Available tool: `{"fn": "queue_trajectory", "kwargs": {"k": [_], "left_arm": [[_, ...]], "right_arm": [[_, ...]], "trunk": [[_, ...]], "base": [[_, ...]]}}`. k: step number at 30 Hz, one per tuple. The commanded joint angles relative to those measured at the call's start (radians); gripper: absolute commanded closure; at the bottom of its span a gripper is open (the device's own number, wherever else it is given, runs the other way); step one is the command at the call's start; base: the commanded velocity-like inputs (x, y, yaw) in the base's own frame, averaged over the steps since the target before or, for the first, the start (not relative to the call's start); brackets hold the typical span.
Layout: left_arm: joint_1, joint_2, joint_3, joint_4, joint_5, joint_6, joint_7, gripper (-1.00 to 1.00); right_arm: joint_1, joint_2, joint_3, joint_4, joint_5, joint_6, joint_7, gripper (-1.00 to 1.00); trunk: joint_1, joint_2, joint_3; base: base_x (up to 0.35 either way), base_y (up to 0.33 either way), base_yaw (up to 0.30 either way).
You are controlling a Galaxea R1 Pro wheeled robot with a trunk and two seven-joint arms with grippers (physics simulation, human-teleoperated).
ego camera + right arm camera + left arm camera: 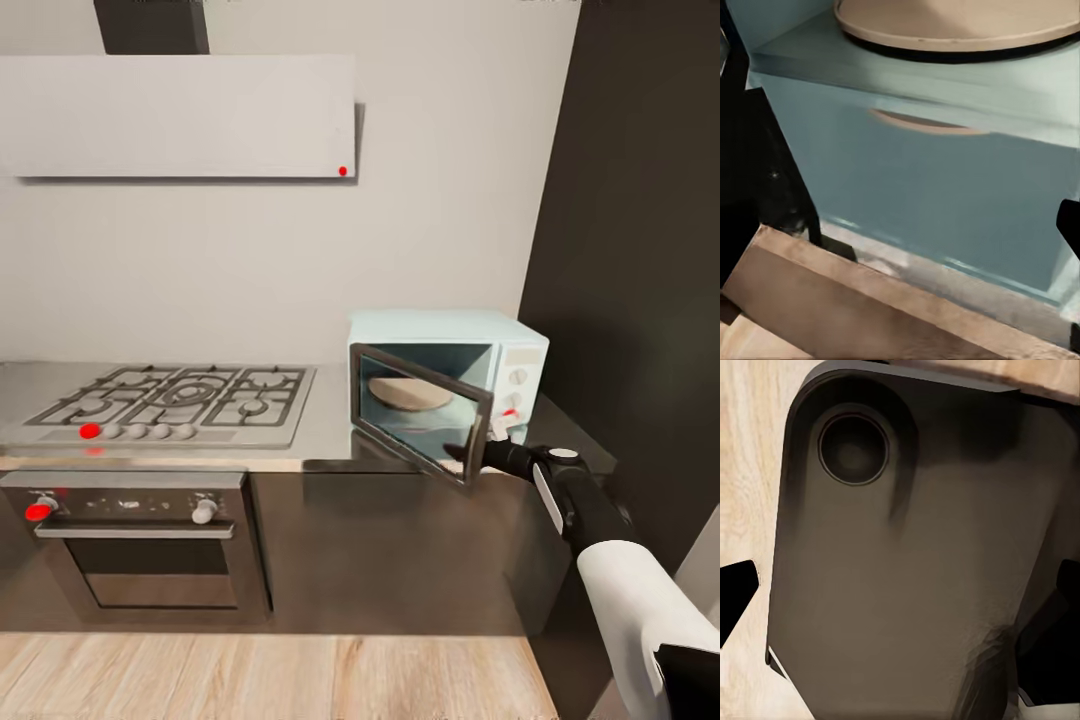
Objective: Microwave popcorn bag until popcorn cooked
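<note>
The pale mint microwave [520,345] stands on the grey steel countertop [330,425], right of the hob. Its dark glass door [420,415] is swung partly open, showing a tan turntable plate [408,392] in an otherwise bare cavity. My right gripper [470,458] is at the door's free lower edge, open. In the right wrist view the turntable [960,22] and the mint cavity floor [930,165] lie close ahead. My left gripper [900,600] is open over a dark part of the robot's own body. The popcorn bag is out of view.
A steel gas hob [170,400] lies left of the microwave, over a dark oven [140,545] with a steel handle. A white flat hood [180,115] hangs above. A tall dark cabinet [640,250] stands right of the microwave. Wood floor [270,675] runs below.
</note>
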Motion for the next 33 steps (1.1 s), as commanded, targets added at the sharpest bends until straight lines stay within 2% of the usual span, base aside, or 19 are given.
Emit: {"fn": "queue_trajectory", "kwargs": {"k": [1,19,33], "left_arm": [[0.000,0.000,0.001,-0.001,0.006,-0.001,0.000,-1.00],[0.000,0.001,0.001,-0.001,0.006,-0.001,0.000,-1.00],[0.000,0.001,0.001,-0.001,0.006,-0.001,0.000,-1.00]], "right_arm": [[-0.001,0.001,-0.004,-0.001,0.010,0.004,0.009,-1.00],[-0.001,0.002,-0.002,-0.001,0.010,0.005,0.010,-1.00],[-0.001,0.002,-0.002,0.000,0.007,0.006,0.007,-1.00]], "trunk": [[0.000,-0.001,-0.001],[0.000,-0.001,-0.001],[0.000,-0.001,-0.001]], "base": [[-0.163,0.159,0.000],[-0.163,0.163,0.000],[-0.157,0.251,0.000]]}}
